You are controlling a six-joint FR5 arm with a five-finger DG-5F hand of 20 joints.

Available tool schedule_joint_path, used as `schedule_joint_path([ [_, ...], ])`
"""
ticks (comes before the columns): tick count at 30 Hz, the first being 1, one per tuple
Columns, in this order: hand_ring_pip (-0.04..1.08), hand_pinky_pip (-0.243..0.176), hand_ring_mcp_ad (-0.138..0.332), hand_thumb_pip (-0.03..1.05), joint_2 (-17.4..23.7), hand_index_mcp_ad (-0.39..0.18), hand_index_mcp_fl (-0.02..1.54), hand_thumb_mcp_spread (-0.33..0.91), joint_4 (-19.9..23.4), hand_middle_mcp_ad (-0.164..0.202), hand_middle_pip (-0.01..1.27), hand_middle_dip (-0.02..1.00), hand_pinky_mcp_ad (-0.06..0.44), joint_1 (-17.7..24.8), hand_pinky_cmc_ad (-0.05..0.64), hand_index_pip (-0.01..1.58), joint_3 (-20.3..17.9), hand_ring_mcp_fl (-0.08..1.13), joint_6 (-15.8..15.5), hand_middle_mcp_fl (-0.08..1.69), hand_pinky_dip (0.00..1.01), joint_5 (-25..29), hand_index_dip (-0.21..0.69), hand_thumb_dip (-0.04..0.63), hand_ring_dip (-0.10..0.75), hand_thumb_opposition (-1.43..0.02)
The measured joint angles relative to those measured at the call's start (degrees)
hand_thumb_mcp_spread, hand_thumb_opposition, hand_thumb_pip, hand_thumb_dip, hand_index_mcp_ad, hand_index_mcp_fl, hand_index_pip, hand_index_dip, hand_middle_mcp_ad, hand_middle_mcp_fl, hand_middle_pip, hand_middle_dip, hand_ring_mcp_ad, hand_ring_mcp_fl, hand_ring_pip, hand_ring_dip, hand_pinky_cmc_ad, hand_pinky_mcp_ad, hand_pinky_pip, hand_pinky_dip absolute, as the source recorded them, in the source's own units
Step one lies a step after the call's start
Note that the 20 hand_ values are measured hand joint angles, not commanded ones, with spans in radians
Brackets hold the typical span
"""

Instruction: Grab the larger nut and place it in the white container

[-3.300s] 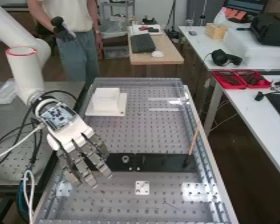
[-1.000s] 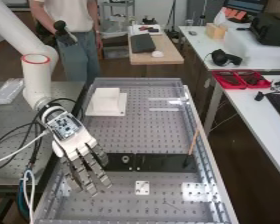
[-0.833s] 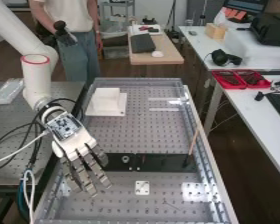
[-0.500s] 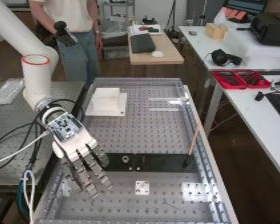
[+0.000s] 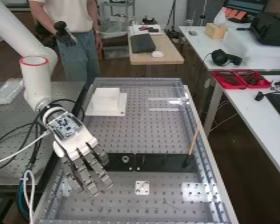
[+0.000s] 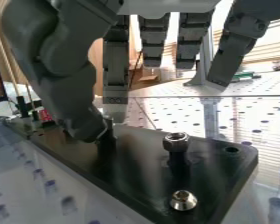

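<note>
In the high view the hand (image 5: 76, 145) is over the bar's left end with fingers straight and hides part of it. The bearing (image 5: 125, 159) stands on the bar (image 5: 160, 162), just right of the fingers. The white container (image 5: 105, 102) stands on the bench farther back. In the wrist view the straight fingers of the hand (image 6: 115, 75) hang above the bar (image 6: 140, 165), its thumb tip low over it. One round metal part (image 6: 176, 142) sits raised on the bar beside the thumb; another round metal part (image 6: 183, 200) sits lower. Which nut each is, I cannot tell.
A thin brown stick (image 5: 194, 142) stands slanted at the bar's right end. A small white plate (image 5: 142, 188) lies in front of the bar. The bench's raised metal rim (image 5: 207, 150) runs along the right. Cables (image 5: 17, 147) hang left of the arm.
Compared with about three seconds ago, the arm has moved slightly lower, and the hand's fingers hang closer together. Over the last second it has barely moved.
</note>
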Motion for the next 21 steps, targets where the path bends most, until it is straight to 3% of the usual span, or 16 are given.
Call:
schedule_joint_path([
  [11,0.21,-0.089,0.148,0.70,0.0,-0.087,0.27,0.38,-0.3,0.066,0.13,0.23,0.293,-0.2,0.354,1.52,0.2,0.00,0.2,0.04,0.77,-0.1,0.117,0.269,0.122,-0.88],
  [14,0.21,-0.089,0.138,0.63,0.7,-0.063,0.44,0.35,0.7,0.070,0.13,0.23,0.291,-0.3,0.354,1.51,0.0,0.00,-1.2,0.06,0.75,-0.5,0.117,0.251,0.122,-0.86],
  [21,0.21,-0.089,0.140,0.63,4.3,-0.051,0.45,0.35,4.5,0.070,0.12,0.23,0.295,-0.6,0.356,1.51,-0.4,0.00,-6.5,0.06,0.73,-3.6,0.119,0.244,0.122,-0.84],
])
